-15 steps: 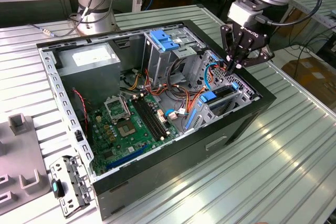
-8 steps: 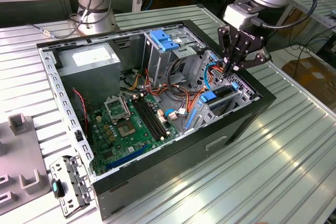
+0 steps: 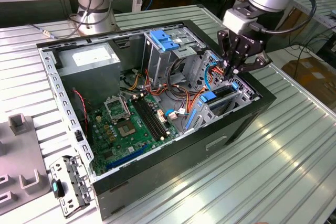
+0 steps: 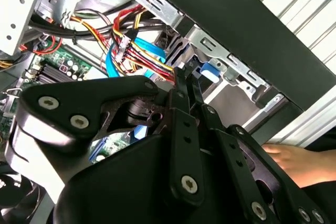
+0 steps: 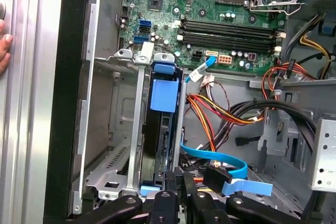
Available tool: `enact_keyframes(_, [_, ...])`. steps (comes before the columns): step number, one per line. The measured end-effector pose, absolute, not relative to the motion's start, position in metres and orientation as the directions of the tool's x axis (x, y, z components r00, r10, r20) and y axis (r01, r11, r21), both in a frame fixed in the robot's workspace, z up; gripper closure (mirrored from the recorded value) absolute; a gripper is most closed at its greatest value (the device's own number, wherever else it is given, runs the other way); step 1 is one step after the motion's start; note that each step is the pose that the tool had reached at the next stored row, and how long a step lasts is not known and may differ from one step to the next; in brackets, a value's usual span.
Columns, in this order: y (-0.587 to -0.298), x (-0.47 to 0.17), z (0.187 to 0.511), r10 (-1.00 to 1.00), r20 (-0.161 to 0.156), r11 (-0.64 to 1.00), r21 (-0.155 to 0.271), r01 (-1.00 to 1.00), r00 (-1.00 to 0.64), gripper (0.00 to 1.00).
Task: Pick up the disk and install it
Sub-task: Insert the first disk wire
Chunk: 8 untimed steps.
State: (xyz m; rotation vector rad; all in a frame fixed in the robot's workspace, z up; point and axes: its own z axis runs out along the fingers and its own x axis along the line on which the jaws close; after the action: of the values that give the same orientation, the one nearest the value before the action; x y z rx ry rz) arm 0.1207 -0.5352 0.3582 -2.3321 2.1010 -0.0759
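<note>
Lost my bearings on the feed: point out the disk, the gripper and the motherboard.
disk [image 5: 164, 95], first wrist view, on its blue plastic end.
gripper [image 3: 234, 71], exterior view, between its fingertips.
motherboard [image 3: 123, 129], exterior view, on the green board.

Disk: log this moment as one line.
claw: above drive cage, at disk's end | disk: upright in cage slot of computer case | blue cable: beside it | hand: outside case

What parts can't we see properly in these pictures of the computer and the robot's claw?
- The disk stands on edge in its metal slot in the first wrist view: its label faces away, and the claw's black links cover its near end.
- The gripper tips in the exterior view blend into the cables behind, so open or shut is unclear.
- A hand in the second wrist view is cut off by the edge.
</note>
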Motion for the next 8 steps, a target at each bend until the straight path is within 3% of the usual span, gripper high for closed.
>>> enact_keyframes(8, [-0.5355,0.1165,0.3548,-0.997,0.045,-0.068,-0.04,-0.997,0.066,0.84])
